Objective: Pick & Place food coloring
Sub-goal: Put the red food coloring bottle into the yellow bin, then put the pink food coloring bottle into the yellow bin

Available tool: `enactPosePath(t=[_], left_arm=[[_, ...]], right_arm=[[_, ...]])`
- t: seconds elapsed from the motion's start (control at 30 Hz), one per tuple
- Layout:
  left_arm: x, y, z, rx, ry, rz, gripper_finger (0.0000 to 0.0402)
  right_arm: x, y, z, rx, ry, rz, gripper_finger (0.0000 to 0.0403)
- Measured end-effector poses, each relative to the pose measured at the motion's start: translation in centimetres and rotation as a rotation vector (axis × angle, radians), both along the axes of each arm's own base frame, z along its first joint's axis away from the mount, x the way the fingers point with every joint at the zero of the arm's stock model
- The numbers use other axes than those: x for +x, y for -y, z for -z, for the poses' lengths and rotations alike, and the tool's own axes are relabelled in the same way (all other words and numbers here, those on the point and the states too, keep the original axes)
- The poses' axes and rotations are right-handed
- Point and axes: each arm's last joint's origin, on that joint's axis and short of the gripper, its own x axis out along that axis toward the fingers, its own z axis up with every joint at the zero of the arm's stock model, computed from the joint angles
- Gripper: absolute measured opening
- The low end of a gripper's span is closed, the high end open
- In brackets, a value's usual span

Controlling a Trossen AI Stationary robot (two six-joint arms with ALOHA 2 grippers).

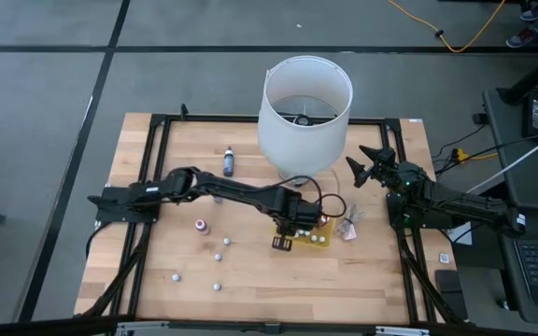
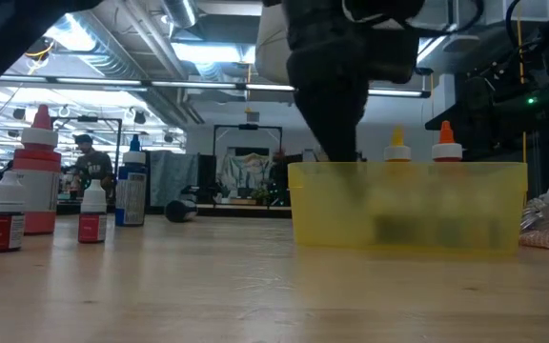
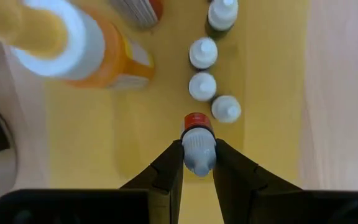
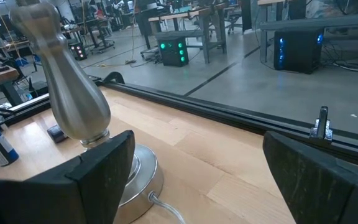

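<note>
My left gripper (image 3: 199, 148) hangs over the flat yellow tray (image 1: 322, 245), shut on one tiny food coloring bottle (image 3: 197, 134) with a whitish cap and a red band. Several small white-capped bottles (image 3: 202, 86) and a larger orange bottle (image 3: 104, 53) stand upright in the tray. More bottles stand on the table to the left: a blue-topped one (image 1: 229, 161), a red one (image 1: 202, 226) and small whitish ones (image 1: 218, 255). My right gripper (image 1: 367, 163) waits open near the table's right edge, beside the lamp. My left gripper pinches the tiny bottle by its whitish cap (image 3: 199, 158) between the two fingers (image 3: 169, 168), coming from above and pointing down. The bottle stands upright in the hold above the tray floor, beside the other small bottles. Whether its base rests on the tray I cannot tell.
A lamp with a tall white shade (image 1: 306, 107) and a metal base (image 4: 73, 93) stands at the table's far middle, its cord trailing toward the tray. A crumpled clear wrapper (image 1: 348, 224) lies right of the tray. Bare wood lies along the near edge.
</note>
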Motion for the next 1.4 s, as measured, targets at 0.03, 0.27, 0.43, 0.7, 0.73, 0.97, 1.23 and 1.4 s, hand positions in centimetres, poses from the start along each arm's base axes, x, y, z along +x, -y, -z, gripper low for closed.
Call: enactPosePath(t=[0.03, 0.27, 0.43, 0.7, 0.73, 0.97, 1.23, 1.4], left_arm=[[-0.1, 0.0, 0.2, 0.002, -0.016, 0.000, 0.0071], [0.4, 0.1, 1.7, 0.012, -0.030, 0.000, 0.0071], [0.3, 0.0, 1.8, 0.029, -0.038, 0.016, 0.0072], [0.2, 0.2, 1.8, 0.029, -0.052, 0.070, 0.0096], [0.2, 0.3, 1.8, 0.024, -0.051, 0.074, 0.0099], [0.2, 0.4, 1.8, 0.020, -0.052, 0.077, 0.0128], [0.0, 0.3, 1.0, 0.049, -0.068, 0.068, 0.0162], [0.0, 0.1, -1.2, 0.062, -0.055, 0.038, 0.0178]], right_arm=[[0.0, 0.0, 0.0, 0.001, 0.001, 0.000, 0.0355], [0.0, 0.0, 0.0, 0.001, 0.001, 0.000, 0.0355], [0.0, 0.0, 0.0, 0.001, 0.001, 0.000, 0.0355], [0.0, 0.0, 0.0, 0.000, 0.000, 0.000, 0.0355], [0.0, 0.0, 0.0, 0.000, 0.001, 0.000, 0.0355], [0.0, 0.0, 0.0, 0.001, 0.001, 0.000, 0.0355], [0.0, 0.0, 0.0, 0.000, 0.000, 0.000, 0.0355], [0.0, 0.0, 0.0, 0.000, 0.000, 0.000, 0.0355]])
